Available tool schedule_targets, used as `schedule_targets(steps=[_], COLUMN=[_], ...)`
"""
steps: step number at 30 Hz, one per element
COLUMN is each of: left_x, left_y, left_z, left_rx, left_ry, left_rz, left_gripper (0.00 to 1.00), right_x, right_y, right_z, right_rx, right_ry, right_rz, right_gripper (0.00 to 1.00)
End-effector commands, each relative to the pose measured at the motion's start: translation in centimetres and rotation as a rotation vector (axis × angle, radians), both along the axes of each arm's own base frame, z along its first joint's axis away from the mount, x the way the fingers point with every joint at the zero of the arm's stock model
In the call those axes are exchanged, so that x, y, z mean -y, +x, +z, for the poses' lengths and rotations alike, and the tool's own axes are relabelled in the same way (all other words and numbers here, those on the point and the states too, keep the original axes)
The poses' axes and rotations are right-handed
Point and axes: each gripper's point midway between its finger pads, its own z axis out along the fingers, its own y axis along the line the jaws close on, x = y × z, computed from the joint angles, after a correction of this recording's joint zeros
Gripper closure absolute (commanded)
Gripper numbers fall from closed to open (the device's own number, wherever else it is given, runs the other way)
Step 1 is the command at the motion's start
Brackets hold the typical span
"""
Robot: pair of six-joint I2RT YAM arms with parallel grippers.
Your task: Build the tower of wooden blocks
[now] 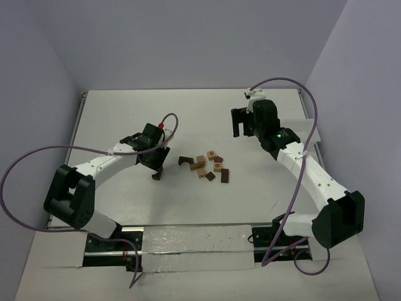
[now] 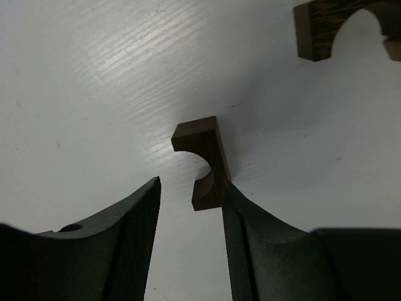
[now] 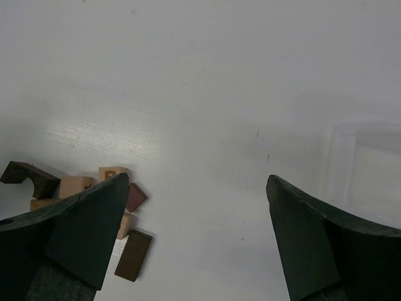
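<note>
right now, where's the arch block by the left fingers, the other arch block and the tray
near arch block (image 2: 197,139): left wrist view, solid end above its cutout
far arch block (image 2: 316,31): left wrist view, its left leg
tray (image 3: 338,169): right wrist view, its left wall

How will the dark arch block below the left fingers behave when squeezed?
The dark arch block looks like solid wood, so it is probably stiff and light. It seems to touch neither finger of the left gripper yet; closing on it may push it sideways first.
</note>
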Motion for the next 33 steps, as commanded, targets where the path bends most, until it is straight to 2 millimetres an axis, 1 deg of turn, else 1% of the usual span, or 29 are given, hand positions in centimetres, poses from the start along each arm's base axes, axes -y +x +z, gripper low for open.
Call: schedule_targets(steps=[1, 4, 7, 15, 17, 19, 21, 23, 24, 26, 28, 29, 30, 32, 33], left_x=[0.3, 0.9, 1.0, 1.5, 1.7, 2.0, 2.3, 3.1, 3.4, 3.7, 4.3, 4.4, 3.5, 4.0, 3.6], left_y=[1.2, 0.5, 0.2, -0.2, -0.3, -0.3, 0.0, 0.7, 0.9, 1.1, 1.5, 2.0, 3.0, 3.1, 3.7], left_z=[1.0, 0.2, -0.6, -2.1, -2.2, -2.0, -1.6, -0.3, 0.3, 1.1, 2.6, 4.1, 4.9, 7.2, 7.6], left_rx=[0.024, -0.002, -0.023, -0.084, -0.095, -0.097, -0.089, -0.067, -0.064, -0.078, -0.114, -0.134, -0.124, -0.165, -0.160], left_ry=[0.035, 0.046, 0.056, 0.057, 0.047, 0.028, 0.002, -0.074, -0.115, -0.187, -0.362, -0.511, -0.591, -0.816, -0.868], left_rz=[0.055, 0.033, 0.026, 0.020, 0.016, 0.015, 0.015, 0.015, 0.017, 0.021, 0.016, 0.015, 0.044, -0.006, 0.002], left_gripper=[0.51, 0.51, 0.51, 0.53, 0.59, 0.69, 0.82, 0.95, 1.00, 1.00, 1.00, 1.00, 1.00, 1.00, 1.00], right_x=[0.0, -0.1, -0.1, -0.2, -0.3, -0.5, -0.9, -1.7, -2.1, -2.8, -3.8, -4.6, -5.3, -6.7, -7.1], right_y=[0.9, 1.2, 1.3, 1.4, 1.4, 1.3, 1.2, 1.1, 1.1, 1.1, 1.2, 1.1, 1.0, 0.5, 0.4], right_z=[1.2, 0.9, 0.9, 0.8, 0.9, 1.2, 1.3, 1.3, 1.4, 1.5, 2.0, 2.2, 2.3, 2.3, 2.4], right_rx=[0.044, 0.035, 0.032, 0.030, 0.033, 0.046, 0.055, 0.068, 0.071, 0.074, 0.080, 0.082, 0.083, 0.091, 0.107], right_ry=[-0.008, -0.009, -0.009, -0.008, -0.007, 0.001, 0.008, -0.016, -0.025, -0.030, -0.029, -0.023, -0.020, -0.011, -0.021], right_rz=[-0.012, -0.014, -0.015, -0.014, -0.007, 0.007, 0.029, 0.077, 0.093, 0.124, 0.163, 0.199, 0.235, 0.315, 0.341], right_gripper=[0.03, 0.03, 0.02, 0.02, 0.02, 0.02, 0.02, 0.02, 0.02, 0.02, 0.02, 0.02, 0.02, 0.02, 0.01])
